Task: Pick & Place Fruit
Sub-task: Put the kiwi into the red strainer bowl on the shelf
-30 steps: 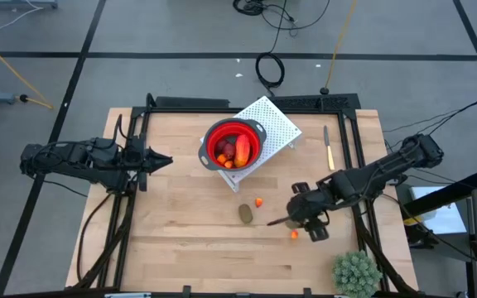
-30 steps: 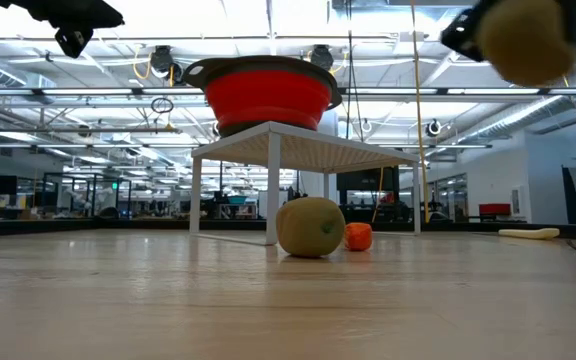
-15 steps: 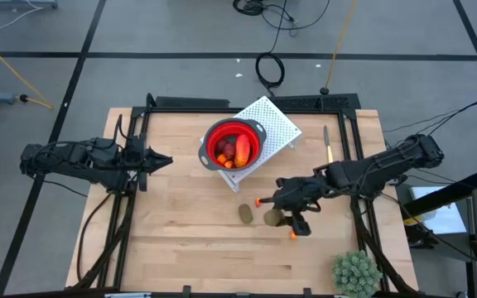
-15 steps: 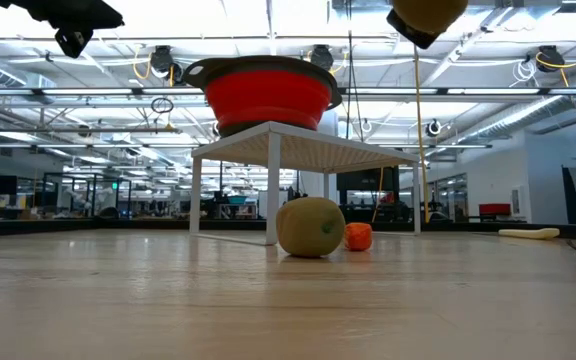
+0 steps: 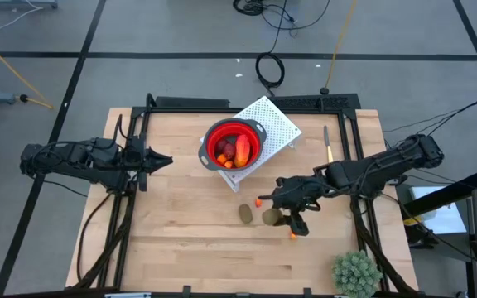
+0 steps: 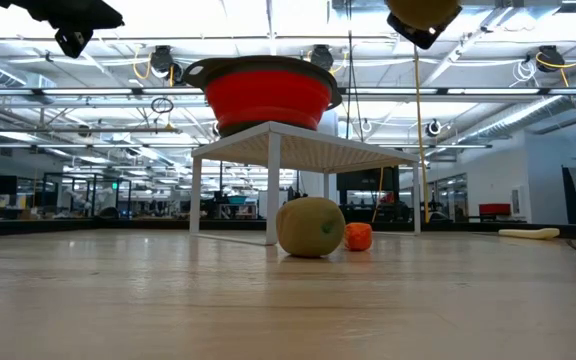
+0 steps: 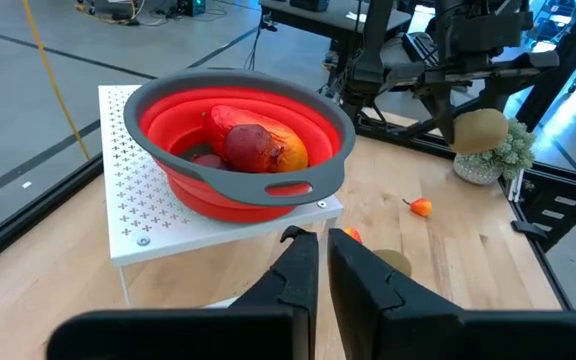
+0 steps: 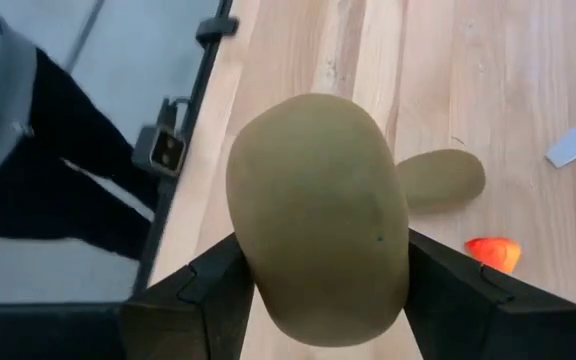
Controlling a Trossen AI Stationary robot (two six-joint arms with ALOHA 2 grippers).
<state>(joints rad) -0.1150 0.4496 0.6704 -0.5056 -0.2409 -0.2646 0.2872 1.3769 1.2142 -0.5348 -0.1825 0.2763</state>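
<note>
My right gripper [image 5: 277, 213] is shut on a brown-green oval fruit [image 8: 318, 215], held high above the table; it also shows in the low view [image 6: 423, 14] and the left wrist view [image 7: 481, 128]. A second brown-green oval [image 5: 245, 213] lies on the wood, with an orange bit [image 5: 259, 201] just behind it and another orange bit [image 5: 293, 235] nearer the front. The red bowl [image 5: 255, 131] stands on a white perforated stand [image 5: 278, 124] and holds dark red and red-orange pieces [image 7: 253, 145]. My left gripper [image 5: 162, 161] waits shut at the left, clear of everything. My right gripper pinches the brown-green oval between its two fingers [image 8: 208, 290], one on each side of the oval's lower half [image 8: 268, 290]. The fingers come slanting down from the table's right. The oval is lifted clear of the table.
A knife [image 5: 327, 146] lies at the back right. A spiky green plant [image 5: 356, 271] stands at the front right corner. Bare wood lies to the left and front of the loose fruit. A black frame runs along the table's edges.
My right gripper has carried the brown-green oval toward the table's left edge and a little upward, keeping its hold; over the last half second it has nearly stopped. The other fruit pieces have stayed in place.
</note>
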